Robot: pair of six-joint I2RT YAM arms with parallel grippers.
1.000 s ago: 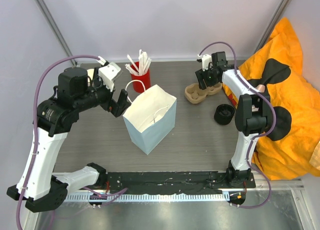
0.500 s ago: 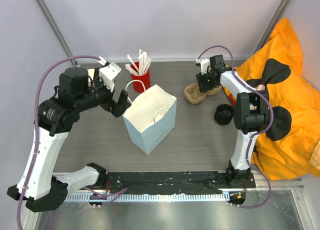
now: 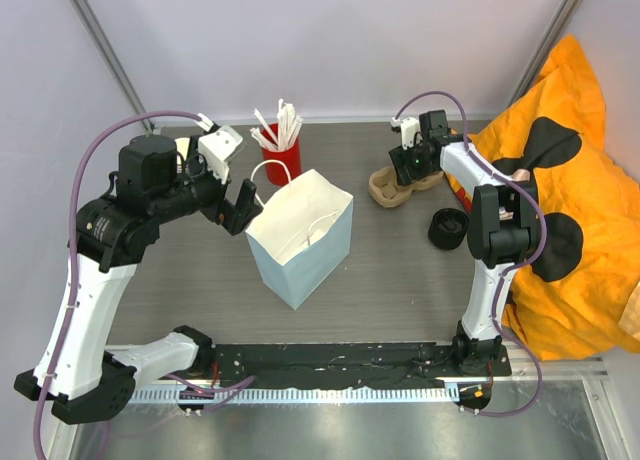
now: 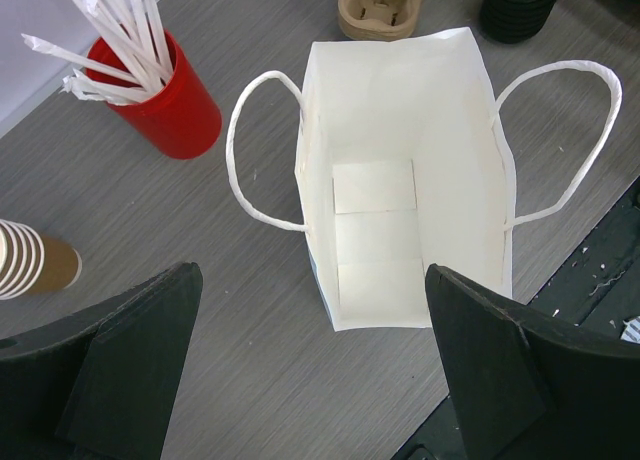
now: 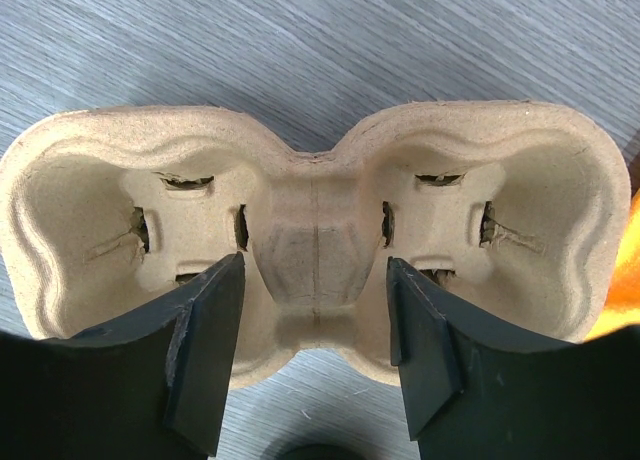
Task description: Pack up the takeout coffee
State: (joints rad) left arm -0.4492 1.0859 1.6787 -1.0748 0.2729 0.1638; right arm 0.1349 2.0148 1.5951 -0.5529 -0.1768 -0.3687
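The left end effector (image 4: pixel 315 372) hangs wide open over the white bag (image 4: pixel 400 110), probably ready to steady it. The right end effector (image 5: pixel 312 325), jaws apart, straddles the cup carrier (image 5: pixel 315 215) near the table's (image 3: pixel 380 270) far right edge. The paper cup (image 4: pixel 38 265) waits untouched near the far left corner.

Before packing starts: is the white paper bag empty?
Empty. The left wrist view looks straight into the open bag and shows only its bare white bottom.

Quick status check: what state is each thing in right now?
paper bag: upright, open, empty
cup carrier: both wells empty
red cup: upright, holding white sticks
kraft cups: nested, outside the bag
left tool: open, above the bag
right tool: open, astride the carrier's middle
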